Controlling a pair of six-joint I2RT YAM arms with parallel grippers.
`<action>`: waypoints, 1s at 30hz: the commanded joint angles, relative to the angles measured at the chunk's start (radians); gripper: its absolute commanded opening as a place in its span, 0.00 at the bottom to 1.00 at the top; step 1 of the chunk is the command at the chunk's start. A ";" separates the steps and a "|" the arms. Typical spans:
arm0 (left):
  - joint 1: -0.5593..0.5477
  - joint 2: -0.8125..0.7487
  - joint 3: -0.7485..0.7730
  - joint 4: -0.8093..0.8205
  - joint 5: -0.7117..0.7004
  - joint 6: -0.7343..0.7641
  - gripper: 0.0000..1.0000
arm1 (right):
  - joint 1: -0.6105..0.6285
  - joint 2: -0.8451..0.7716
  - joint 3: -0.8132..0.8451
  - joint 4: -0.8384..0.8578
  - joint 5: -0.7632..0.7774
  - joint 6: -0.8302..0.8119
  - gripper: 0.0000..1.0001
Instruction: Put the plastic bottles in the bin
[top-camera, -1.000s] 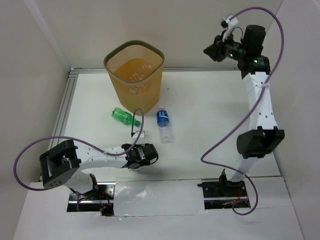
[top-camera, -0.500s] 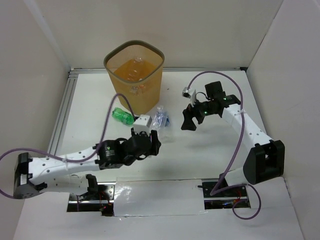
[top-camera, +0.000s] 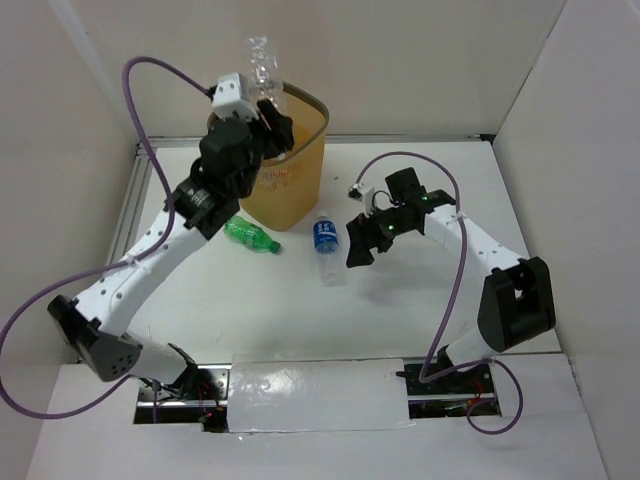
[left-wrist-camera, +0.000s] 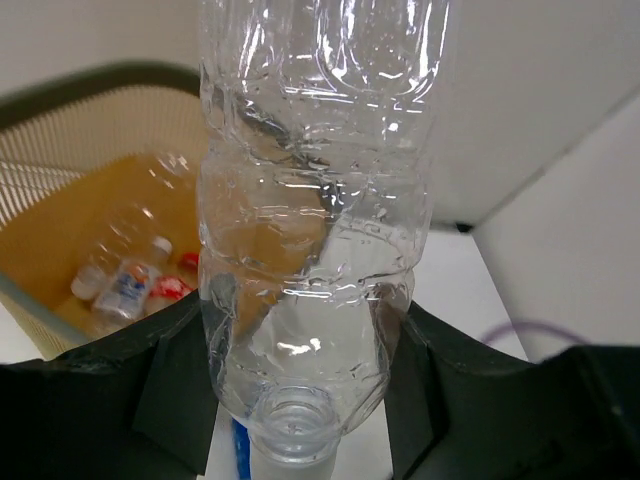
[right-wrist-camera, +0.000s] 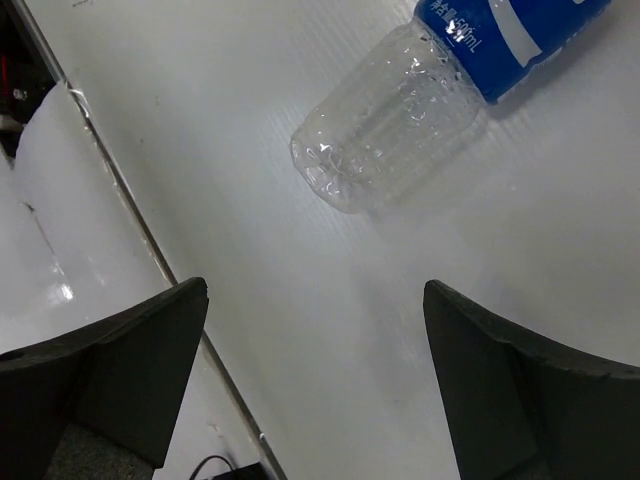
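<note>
Progress looks partial: we see several small bottles (left-wrist-camera: 130, 285) already lying inside the tall translucent orange mesh bin (top-camera: 300, 190). Our left jaws clench a plain clear plastic bottle (top-camera: 261, 62) over its rim. Our right jaws gape, empty, above the blue-labelled clear bottle (right-wrist-camera: 400, 110) on the white desk (top-camera: 380, 310). The green bottle (top-camera: 248, 235) lies just beside the bin, not yet collected.

"What moved on the left?"
"The left gripper (top-camera: 262, 108) rose from low and near to the bin (top-camera: 292, 200), at its left rim. It's now clamped on a clear bottle (top-camera: 260, 60) that sticks up."
"And the right gripper (top-camera: 356, 250)?"
"It dropped from far right and spread wide beside the blue-label bottle (top-camera: 325, 240)."
</note>
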 joint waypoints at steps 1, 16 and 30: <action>0.128 0.100 0.125 0.081 0.055 -0.004 0.39 | 0.021 -0.007 0.054 0.058 0.015 0.094 0.95; 0.244 0.402 0.498 -0.011 0.050 0.089 0.99 | 0.134 0.128 0.054 0.297 0.192 0.434 0.99; 0.162 -0.506 -0.390 -0.303 -0.114 -0.266 0.99 | 0.275 0.312 0.029 0.592 0.648 0.606 1.00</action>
